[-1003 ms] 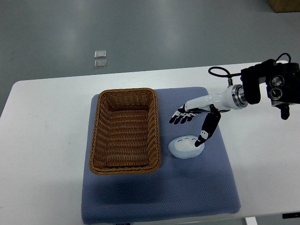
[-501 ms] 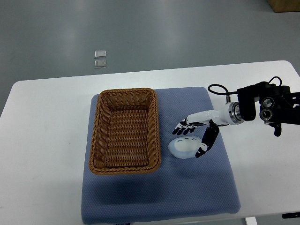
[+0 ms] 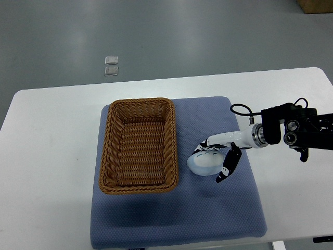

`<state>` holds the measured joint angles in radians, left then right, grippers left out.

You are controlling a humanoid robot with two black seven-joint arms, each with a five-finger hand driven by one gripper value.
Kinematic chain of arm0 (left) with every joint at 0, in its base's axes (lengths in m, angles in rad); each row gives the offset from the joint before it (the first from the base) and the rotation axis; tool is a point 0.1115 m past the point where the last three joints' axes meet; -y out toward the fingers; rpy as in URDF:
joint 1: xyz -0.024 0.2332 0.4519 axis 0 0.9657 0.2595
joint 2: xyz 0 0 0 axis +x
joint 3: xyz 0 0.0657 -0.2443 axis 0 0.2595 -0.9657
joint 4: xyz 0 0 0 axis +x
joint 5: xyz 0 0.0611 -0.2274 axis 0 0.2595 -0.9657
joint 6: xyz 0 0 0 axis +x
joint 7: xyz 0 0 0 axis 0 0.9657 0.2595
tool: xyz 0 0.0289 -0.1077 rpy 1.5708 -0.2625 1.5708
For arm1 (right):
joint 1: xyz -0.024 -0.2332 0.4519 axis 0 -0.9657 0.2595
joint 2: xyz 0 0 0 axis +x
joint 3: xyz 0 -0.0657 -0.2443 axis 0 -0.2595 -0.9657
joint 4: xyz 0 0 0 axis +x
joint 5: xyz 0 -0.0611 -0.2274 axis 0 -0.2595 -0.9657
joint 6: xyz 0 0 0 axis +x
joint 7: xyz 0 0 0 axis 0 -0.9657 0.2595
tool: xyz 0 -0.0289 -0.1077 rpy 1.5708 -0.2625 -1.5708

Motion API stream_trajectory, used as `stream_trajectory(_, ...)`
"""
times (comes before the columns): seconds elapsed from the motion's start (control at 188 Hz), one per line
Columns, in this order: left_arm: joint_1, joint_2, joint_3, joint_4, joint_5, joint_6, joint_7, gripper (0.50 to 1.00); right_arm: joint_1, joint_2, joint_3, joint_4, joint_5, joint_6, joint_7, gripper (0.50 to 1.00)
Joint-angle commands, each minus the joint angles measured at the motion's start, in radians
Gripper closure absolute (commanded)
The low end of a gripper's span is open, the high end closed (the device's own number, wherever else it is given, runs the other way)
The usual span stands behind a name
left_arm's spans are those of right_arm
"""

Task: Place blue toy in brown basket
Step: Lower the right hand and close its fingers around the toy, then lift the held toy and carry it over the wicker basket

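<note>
A white bench (image 3: 52, 135) fills most of the view, seen steeply from above, with grey floor beyond its far edge. On the bench a blue mat (image 3: 171, 213) is spread, and everything of the task is carried on it. To the left of the hand, a brown basket (image 3: 138, 145) of woven wicker is set on the mat — rectangular, its long sides running away from the camera, nothing seen inside it.

The right arm (image 3: 291, 131) is brought in from the picture's right edge: a black housing with round lenses, a metal wrist ring and a looped black cable, then a white forearm reaching leftward. The right hand (image 3: 216, 156) is lowered onto the blue toy (image 3: 204, 163), a pale blue-white rounded lump lying on the mat just beside the basket's right wall, apart from it by a narrow strip of mat. The dark fingers (image 3: 200, 149) are laid over the toy's far top edge, while the thumb (image 3: 226, 171) is pointed down along its near right side. The toy is thus bracketed between fingers and thumb, touched at least from above; whether a firm grasp has been closed cannot be told from this angle, and the toy appears to rest on the mat.

Far off on the floor, two small clear squares (image 3: 111, 66) are seen.
</note>
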<state>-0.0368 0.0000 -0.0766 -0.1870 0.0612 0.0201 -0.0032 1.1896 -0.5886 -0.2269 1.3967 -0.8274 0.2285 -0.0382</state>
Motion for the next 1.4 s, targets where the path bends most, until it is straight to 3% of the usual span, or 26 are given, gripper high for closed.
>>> stream_trajectory(0.0,0.000,0.000,-0.002,0.000,0.000,0.000,0.000,0.500,-0.010,0.012,0.000,-0.012,-0.004,-0.023,0.000,0.609)
stream_trajectory(0.112,0.000,0.000,-0.002,0.000,0.000,0.000,0.000,0.500,-0.030,0.018,0.000,-0.015,-0.036,-0.046,0.001,0.644)
stream_trajectory(0.176,0.000,0.000,-0.002,0.000,0.000,0.000,0.000,0.500,-0.039,0.027,0.000,-0.019,-0.050,-0.058,0.001,0.699)
stream_trajectory(0.219,0.002,0.000,-0.002,0.001,0.000,0.000,0.000,0.500,-0.042,0.032,0.000,-0.027,-0.058,-0.067,0.001,0.750)
stream_trajectory(0.277,0.000,0.000,-0.002,0.001,0.000,0.000,-0.001,0.500,-0.045,0.033,0.000,-0.035,-0.070,-0.084,0.001,0.871)
stream_trajectory(0.384,0.002,0.000,-0.002,0.001,0.000,0.000,0.000,0.500,-0.041,0.027,0.001,-0.035,-0.078,-0.087,0.000,0.948)
stream_trajectory(0.752,0.000,0.000,-0.002,0.001,0.000,0.000,0.000,0.500,0.103,-0.040,0.029,-0.019,-0.056,-0.020,0.001,0.946)
stream_trajectory(0.96,0.002,0.000,-0.002,0.000,0.000,0.000,0.000,0.500,0.212,-0.020,0.044,-0.022,-0.012,-0.002,0.001,0.938)
stream_trajectory(1.168,0.000,0.000,-0.002,0.000,0.000,0.000,0.000,0.500,0.281,0.101,0.038,-0.085,0.059,-0.014,0.003,0.922)
stream_trajectory(1.392,0.002,0.000,-0.002,0.001,0.000,0.000,-0.001,0.500,0.281,0.306,0.034,-0.239,0.062,-0.021,0.006,0.908)
